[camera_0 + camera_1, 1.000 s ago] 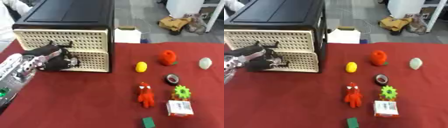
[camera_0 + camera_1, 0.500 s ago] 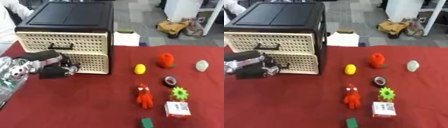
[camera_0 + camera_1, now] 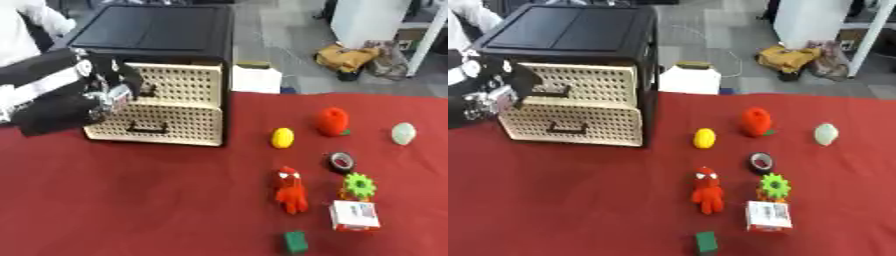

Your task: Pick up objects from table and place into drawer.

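L hand (image 3: 74,95) now up at the cabinet (image 3: 166,40) front, level w/ the top drawer (image 3: 179,85), over its left part. 1.0 s ago it sat lower, in front of the bottom drawer (image 3: 162,125); 0.5 s ago still there. Fingers look curled near the top handle (image 3: 551,91), but blur hides the contact; can't tell if it's holding the handle or just shut beside it. Cam also tilted between frames, but that shift is arm, not view.

Both drawers look pushed in, or nearly; bottom one sits a touch proud of the top in the right eye view. Same as before, as far as I can tell.

R hand not visible.

Objs on the red table (image 3: 131,200), none moved, all right of the cabinet & well apart from the hand:
- yellow ball (image 3: 282,137), nearest the cabinet
- red fruit (image 3: 332,121), just right of it, farther
- pale egg (image 3: 402,133), far right
- tape roll (image 3: 340,161), mid
- red figure (image 3: 290,189), near
- green gear (image 3: 359,184) touching the far edge of the box (image 3: 353,216)
- green block (image 3: 296,242), nearest edge
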Robot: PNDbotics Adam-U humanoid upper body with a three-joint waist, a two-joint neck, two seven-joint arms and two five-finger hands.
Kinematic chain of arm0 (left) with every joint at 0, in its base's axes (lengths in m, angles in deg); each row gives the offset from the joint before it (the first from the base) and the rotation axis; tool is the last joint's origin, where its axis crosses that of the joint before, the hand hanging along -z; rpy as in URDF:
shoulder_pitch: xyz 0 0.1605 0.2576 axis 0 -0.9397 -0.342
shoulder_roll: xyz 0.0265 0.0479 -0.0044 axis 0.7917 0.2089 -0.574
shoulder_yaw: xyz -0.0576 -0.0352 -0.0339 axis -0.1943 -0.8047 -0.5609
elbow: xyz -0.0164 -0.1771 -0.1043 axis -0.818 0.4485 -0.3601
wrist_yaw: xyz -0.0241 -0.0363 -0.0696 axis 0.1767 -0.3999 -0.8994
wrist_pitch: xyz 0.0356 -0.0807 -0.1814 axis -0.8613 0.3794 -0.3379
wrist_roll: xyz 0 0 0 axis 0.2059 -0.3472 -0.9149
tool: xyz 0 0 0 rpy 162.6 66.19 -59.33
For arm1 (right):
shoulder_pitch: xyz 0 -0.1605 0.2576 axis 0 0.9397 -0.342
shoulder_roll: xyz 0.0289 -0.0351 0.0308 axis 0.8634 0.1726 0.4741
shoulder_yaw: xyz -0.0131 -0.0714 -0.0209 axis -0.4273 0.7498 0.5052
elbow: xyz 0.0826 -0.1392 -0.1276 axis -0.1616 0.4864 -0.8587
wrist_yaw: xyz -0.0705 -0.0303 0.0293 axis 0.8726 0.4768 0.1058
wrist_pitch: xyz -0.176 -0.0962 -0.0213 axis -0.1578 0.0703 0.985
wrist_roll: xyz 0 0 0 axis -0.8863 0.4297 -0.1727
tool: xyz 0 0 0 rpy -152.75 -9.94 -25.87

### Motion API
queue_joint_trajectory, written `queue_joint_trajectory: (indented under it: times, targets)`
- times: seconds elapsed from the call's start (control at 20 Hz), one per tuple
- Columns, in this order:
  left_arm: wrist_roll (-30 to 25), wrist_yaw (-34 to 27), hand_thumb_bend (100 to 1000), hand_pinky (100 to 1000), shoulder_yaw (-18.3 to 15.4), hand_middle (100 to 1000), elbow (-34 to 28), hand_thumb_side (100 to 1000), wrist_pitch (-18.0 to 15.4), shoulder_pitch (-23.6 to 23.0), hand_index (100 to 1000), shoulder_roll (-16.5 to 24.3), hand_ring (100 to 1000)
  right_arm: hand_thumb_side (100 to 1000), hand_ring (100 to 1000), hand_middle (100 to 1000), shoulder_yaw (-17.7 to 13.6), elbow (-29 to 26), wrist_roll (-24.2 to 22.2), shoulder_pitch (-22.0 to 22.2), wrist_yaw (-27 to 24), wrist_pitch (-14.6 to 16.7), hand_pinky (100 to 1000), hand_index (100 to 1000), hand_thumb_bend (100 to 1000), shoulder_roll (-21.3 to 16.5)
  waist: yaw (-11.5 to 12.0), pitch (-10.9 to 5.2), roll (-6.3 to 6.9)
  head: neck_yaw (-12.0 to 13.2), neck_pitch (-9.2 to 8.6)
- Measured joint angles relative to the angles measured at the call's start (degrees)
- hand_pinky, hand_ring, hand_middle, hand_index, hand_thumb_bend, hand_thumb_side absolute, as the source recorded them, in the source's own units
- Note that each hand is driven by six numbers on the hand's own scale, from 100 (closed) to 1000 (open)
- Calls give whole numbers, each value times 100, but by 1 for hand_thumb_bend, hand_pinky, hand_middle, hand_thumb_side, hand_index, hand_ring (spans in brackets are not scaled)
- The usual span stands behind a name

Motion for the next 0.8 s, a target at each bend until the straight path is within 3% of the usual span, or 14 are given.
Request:
queue_joint_trajectory:
  times: [0.2, 0.35, 0.8]
  targets:
    - [1794, -407, 100, 516, -53, 581, -1, 1000, -513, -313, 880, -352, 502, 806, 631, 557, -62, 0, 33, -131, -77, 56, 617, 766, 100, -33, -16, -29, -2, 0, 51]
    - [2982, -700, 100, 511, -108, 574, -1, 1000, -947, -570, 875, -691, 499, 800, 560, 553, -116, 0, 35, -267, -77, 75, 565, 772, 100, -38, -30, -66, 1, -2, 100]
    - [4837, -1116, 100, 515, -487, 568, -1, 1000, -1975, -953, 872, -1467, 517, 812, 664, 584, -168, 0, 16, -494, 89, 232, 616, 776, 100, -39, -59, -117, 35, -58, 174]
